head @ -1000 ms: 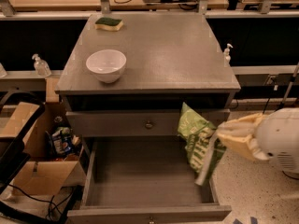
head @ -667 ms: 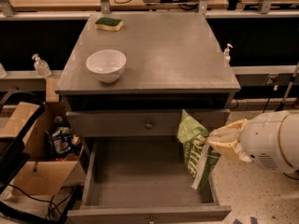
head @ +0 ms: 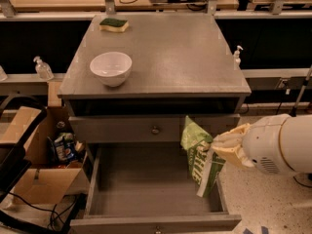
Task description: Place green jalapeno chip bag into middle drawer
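The green jalapeno chip bag (head: 199, 156) hangs upright from my gripper (head: 214, 148), which is shut on its right edge. The bag hangs over the right side of the open middle drawer (head: 146, 184), its lower end still above it near the right wall. The drawer is pulled far out and its grey floor is bare. My gripper and its white arm come in from the right edge of the view.
A shallower shut drawer with a round knob (head: 155, 129) sits just above. On the cabinet top stand a white bowl (head: 111, 68) and a green-and-yellow sponge (head: 113, 24). A cardboard box (head: 34, 165) with clutter stands to the left on the floor.
The gripper and the bag have moved left and lower, deeper over the open drawer. The bag still hangs from the gripper.
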You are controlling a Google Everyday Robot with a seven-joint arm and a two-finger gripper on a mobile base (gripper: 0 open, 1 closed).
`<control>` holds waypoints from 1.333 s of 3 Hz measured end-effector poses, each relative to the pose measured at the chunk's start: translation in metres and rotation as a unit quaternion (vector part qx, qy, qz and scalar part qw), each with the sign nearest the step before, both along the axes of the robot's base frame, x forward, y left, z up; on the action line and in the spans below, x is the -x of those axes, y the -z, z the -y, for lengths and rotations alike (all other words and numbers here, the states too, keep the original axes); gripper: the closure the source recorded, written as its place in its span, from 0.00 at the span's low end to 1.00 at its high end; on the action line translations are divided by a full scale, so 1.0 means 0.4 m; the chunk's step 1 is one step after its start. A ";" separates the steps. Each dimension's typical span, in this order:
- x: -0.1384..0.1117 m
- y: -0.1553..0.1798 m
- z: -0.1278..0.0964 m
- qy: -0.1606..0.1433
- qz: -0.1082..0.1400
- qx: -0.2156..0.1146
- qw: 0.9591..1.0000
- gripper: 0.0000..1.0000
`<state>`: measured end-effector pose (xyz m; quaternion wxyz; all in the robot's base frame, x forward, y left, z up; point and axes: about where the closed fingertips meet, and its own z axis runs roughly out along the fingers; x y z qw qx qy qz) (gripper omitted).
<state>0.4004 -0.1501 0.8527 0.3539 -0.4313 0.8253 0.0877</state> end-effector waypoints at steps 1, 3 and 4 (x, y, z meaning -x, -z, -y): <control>-0.113 0.118 -0.079 -0.024 -0.035 -0.007 0.999 1.00; -0.191 0.182 -0.152 -0.048 -0.058 -0.013 0.997 0.65; -0.190 0.180 -0.155 -0.049 -0.058 -0.012 0.997 0.42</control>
